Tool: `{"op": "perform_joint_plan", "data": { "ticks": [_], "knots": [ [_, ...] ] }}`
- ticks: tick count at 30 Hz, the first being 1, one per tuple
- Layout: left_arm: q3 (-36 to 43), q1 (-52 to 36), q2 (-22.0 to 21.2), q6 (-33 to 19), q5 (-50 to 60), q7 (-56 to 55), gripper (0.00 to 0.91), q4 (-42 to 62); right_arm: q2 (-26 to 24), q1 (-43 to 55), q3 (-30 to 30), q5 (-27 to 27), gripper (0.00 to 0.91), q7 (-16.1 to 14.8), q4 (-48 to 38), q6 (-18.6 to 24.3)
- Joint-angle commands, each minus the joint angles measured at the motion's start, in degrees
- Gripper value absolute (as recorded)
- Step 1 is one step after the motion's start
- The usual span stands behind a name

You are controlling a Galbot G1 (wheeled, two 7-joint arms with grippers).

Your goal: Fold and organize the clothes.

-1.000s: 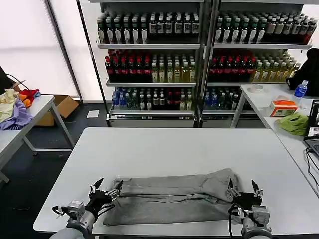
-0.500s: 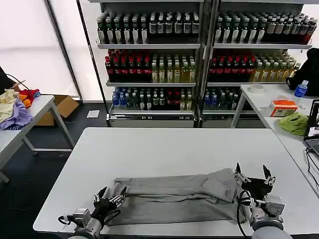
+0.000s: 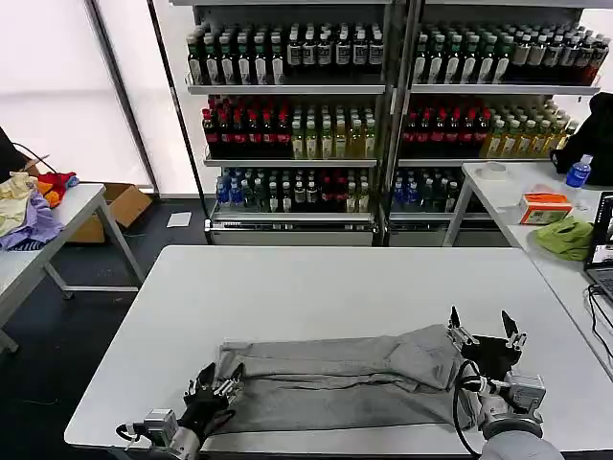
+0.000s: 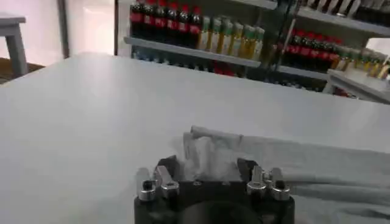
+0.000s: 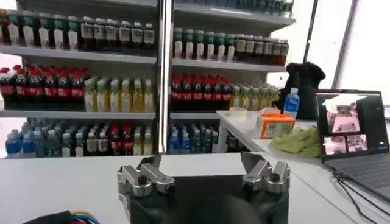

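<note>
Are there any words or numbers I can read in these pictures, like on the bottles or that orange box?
No text can be read anywhere.
Rows of drink bottles on the metal shelves: labels too small.
Orange and white box on the side table: print too blurred.
Open laptop screen: pictures, no legible words.
Folded light grey shirt: no print showing.

A shop-like test room: tall shelves (image 3: 383, 105) packed with rows of drink bottles (image 3: 287, 50), white desks (image 3: 335, 287), a laptop (image 5: 350, 131), a cardboard box (image 3: 120, 206).
</note>
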Motion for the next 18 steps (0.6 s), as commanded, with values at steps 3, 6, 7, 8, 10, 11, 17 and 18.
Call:
{"op": "perform_joint_plan", "data": {
  "ticks": [3,6,7,8,10,11,17,18],
  "knots": [
    [0.4,1.0,-0.9,-0.8,1.0,1.6,0.000,-0.2,0.0,0.0,-0.6,0.0,0.907,0.1,0.1,0.0],
    [-0.2,0.9,-0.7,-1.0,0.8,1.5,0.010,0.0,0.0,-0.1,-0.7,-0.1,0.907,0.2,0.1,0.1],
    [-0.5,0.9,-0.6,-1.2,0.7,1.4,0.000,0.0,0.0,0.0,-0.6,-0.1,0.907,0.3,0.1,0.0],
    [-0.7,1.0,-0.5,-1.2,0.6,1.5,0.000,0.0,0.0,0.0,-0.5,-0.1,0.907,0.3,0.1,0.0],
    [-1.6,1.1,-0.2,-1.4,0.3,1.6,0.010,0.0,-0.1,0.1,-0.4,-0.1,0.907,0.4,0.2,0.0],
    [-2.1,1.1,0.0,-1.4,0.1,1.7,0.010,0.0,-0.1,0.1,-0.3,-0.1,0.907,0.5,0.2,0.0],
    [-8.9,0.7,3.9,-1.2,-4.2,1.8,0.000,-1.0,-0.3,0.5,-0.4,0.0,0.907,0.6,-0.1,-0.1],
    [-11.0,0.4,5.6,-0.9,-5.4,1.6,0.000,-1.6,-0.2,0.8,-0.7,0.0,0.907,0.7,-0.5,-0.1]
  ]
}}
